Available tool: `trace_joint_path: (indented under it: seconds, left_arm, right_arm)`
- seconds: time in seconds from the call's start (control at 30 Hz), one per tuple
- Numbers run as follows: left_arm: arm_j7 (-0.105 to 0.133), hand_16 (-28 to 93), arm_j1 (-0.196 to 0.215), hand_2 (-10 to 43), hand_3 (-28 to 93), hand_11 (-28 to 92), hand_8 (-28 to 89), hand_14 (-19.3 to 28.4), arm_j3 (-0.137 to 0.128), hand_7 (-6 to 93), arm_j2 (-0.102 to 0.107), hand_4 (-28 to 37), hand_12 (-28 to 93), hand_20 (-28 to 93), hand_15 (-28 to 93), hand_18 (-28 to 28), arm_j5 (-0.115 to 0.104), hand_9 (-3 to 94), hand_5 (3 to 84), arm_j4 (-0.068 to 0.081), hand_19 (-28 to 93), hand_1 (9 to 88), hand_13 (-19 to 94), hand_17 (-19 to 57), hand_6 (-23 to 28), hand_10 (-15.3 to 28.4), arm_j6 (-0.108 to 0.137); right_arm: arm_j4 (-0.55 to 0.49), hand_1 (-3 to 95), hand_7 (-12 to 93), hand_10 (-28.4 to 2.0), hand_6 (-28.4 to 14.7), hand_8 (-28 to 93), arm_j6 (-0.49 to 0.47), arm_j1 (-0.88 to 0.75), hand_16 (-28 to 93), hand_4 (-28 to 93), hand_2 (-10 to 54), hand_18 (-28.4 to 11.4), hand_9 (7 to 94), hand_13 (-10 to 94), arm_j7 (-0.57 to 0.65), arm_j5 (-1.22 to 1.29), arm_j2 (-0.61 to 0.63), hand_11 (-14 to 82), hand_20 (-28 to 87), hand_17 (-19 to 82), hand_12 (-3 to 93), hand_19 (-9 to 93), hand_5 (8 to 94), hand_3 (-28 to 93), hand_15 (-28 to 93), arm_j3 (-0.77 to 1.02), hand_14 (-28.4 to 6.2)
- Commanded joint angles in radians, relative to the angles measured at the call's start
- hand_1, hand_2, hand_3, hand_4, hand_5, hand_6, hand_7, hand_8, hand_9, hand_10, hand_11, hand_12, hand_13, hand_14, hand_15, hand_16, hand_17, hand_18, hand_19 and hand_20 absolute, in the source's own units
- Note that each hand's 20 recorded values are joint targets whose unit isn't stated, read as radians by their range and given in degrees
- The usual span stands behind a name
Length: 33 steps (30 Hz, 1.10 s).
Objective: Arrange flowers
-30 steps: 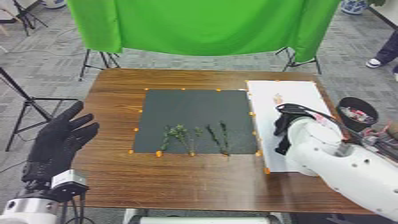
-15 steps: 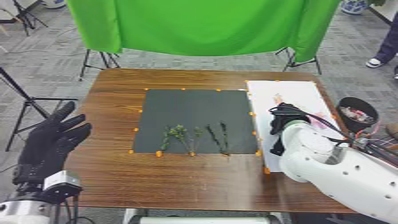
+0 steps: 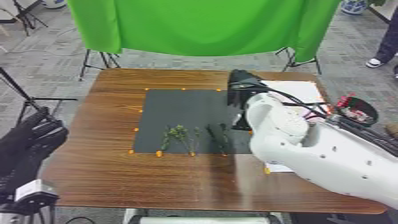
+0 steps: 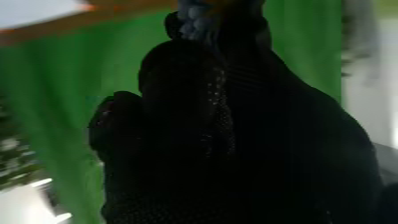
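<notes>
Black fabric covers the left robot hand point(image 3: 27, 142), relaxed with its fingers loosely spread, beside the desk point(image 3: 133, 182) and well apart from the stems. That is a good place for it, leaving the other arm room.

On the desk's near side, brown grain runs smooth and slightly glossy. Beyond it, thin leafy green stems point(image 3: 180, 132) lie on the near part of the dark mat point(image 3: 178, 107), cut ends toward the mat's near edge; just to their right lie darker, slimmer sprigs point(image 3: 216, 137). Orange markers point(image 3: 160, 153) dot the mat's border.

The right robot hand point(image 3: 242, 92) is over the mat's right side, close to the white sheet point(image 3: 298, 89). In the wrist view a knobbly, pale blue-grey cluster point(image 4: 197, 17) sits between its fingertips, apparently grasped, and probably a flower. The step looks like adding this bloom to the layout. I would bring it in low, line its stem up with the others, set the stem down first, and let go only once it lies flat. The pinch should be light, since small florets would likely crush or shed, and coarse glove fabric might snag the neighbouring leaves and drag them askew.

Past the desk's right edge, a round dark bucket point(image 3: 359, 111) holds red and pink pieces. Farthest off hangs the green cloth point(image 3: 195, 25), in soft vertical folds.
</notes>
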Motion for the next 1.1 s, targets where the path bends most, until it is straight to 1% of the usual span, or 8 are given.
trace_joint_path:
  seconds: [0.03, 0.13, 0.2, 0.23, 0.33, 0.43, 0.67, 1.1]
  left_arm:
    - [-0.152, -11, -0.099, 6.1, 63, 27, -7, 28.3, -0.022, 8.1, -0.128, -19.4, 12, 3, 58, 28.3, 0.097, 34.0, 36.6, 0.007, 55, 29.6, 23, -5.8, 9.6, 21.0, -0.089]
    - [-0.192, -11, -0.158, 6.0, 63, 27, -7, 28.3, -0.014, 7.9, -0.16, -19.2, 12, 3, 57, 28.4, 0.128, 34.1, 36.7, 0.021, 55, 29.4, 23, -5.7, 9.6, 21.1, -0.112]
    - [-0.19, -12, -0.192, 6.0, 63, 27, -7, 28.3, 0.01, 7.8, -0.161, -19.1, 12, 2, 57, 28.4, 0.124, 34.0, 36.7, 0.032, 55, 29.3, 23, -5.8, 9.6, 21.0, -0.107]
    - [-0.227, -12, -0.23, 6.0, 63, 27, -7, 28.3, 0.023, 7.7, -0.179, -19.1, 12, 2, 57, 28.4, 0.139, 34.0, 36.7, 0.04, 55, 29.3, 22, -5.8, 9.7, 20.9, -0.126]
    - [-0.25, -12, -0.303, 6.0, 63, 27, -7, 28.3, 0.063, 7.7, -0.181, -19.1, 12, 2, 56, 28.4, 0.162, 33.6, 36.8, 0.058, 55, 29.3, 22, -5.9, 9.7, 20.8, -0.143]
    - [-0.281, -12, -0.353, 5.9, 63, 26, -6, 28.3, 0.073, 7.7, -0.197, -19.1, 12, 2, 56, 28.4, 0.186, 33.5, 36.7, 0.067, 55, 29.3, 22, -5.9, 9.7, 20.7, -0.176]
    - [-0.261, -11, -0.359, 5.9, 63, 26, -6, 28.3, 0.087, 7.5, -0.182, -19.0, 12, 1, 56, 28.4, 0.177, 33.4, 36.8, 0.072, 55, 29.3, 22, -5.7, 9.7, 20.6, -0.157]
    - [-0.265, -11, -0.423, 5.9, 63, 26, -6, 28.2, 0.121, 7.5, -0.169, -19.0, 12, 0, 56, 28.4, 0.175, 33.3, 36.9, 0.096, 55, 29.3, 22, -5.8, 9.8, 20.7, -0.174]
  right_arm:
    - [0.048, 63.1, 32, -8.4, -2.1, 9, 0.013, 0.057, 18, -28, -9.5, -11.1, 90.4, 88, -0.074, -0.029, -0.229, 9.1, 29, 61, 33.2, 93, 76.3, 77, 59, -0.092, -0.8]
    - [0.11, 63.0, 32, -8.1, -1.9, 9, 0.027, 0.05, 18, -28, -9.5, -11.2, 90.4, 89, -0.1, -0.037, -0.301, 9.1, 29, 60, 33.2, 93, 76.3, 77, 59, -0.111, -0.6]
    - [0.157, 62.9, 33, -7.9, -1.8, 9, 0.066, 0.063, 18, -28, -9.5, -11.2, 90.5, 89, -0.117, -0.021, -0.34, 9.0, 30, 60, 33.1, 93, 76.3, 77, 59, -0.151, -0.5]
    - [0.176, 62.8, 33, -7.8, -1.7, 9, 0.071, 0.05, 18, -28, -9.5, -11.2, 90.5, 89, -0.11, -0.026, -0.357, 9.0, 30, 60, 33.1, 93, 76.3, 77, 59, -0.152, -0.5]
    - [0.219, 62.7, 33, -7.6, -1.5, 8, 0.084, 0.037, 18, -28, -9.5, -11.2, 90.6, 89, -0.108, -0.014, -0.395, 9.0, 31, 60, 33.1, 93, 76.2, 77, 60, -0.159, -0.4]
    - [0.257, 62.5, 33, -7.1, -0.9, 8, 0.118, 0.055, 18, -28, -9.5, -11.0, 90.7, 89, -0.101, 0.015, -0.417, 8.9, 31, 60, 33.0, 93, 76.1, 76, 60, -0.19, -0.5]
    - [0.306, 60.7, 32, -5.4, 2.8, 4, 0.124, 0.047, 19, -28, -9.5, -11.2, 91.8, 89, -0.062, 0.062, -0.452, 6.6, 35, 58, 29.9, 93, 76.8, 73, 60, -0.197, -0.3]
    - [0.352, 60.2, 29, -3.6, 5.8, 2, 0.088, 0.035, 18, -28, -9.5, -12.0, 91.2, 89, -0.01, 0.122, -0.482, 3.6, 36, 58, 26.6, 93, 77.9, 70, 60, -0.21, -0.8]
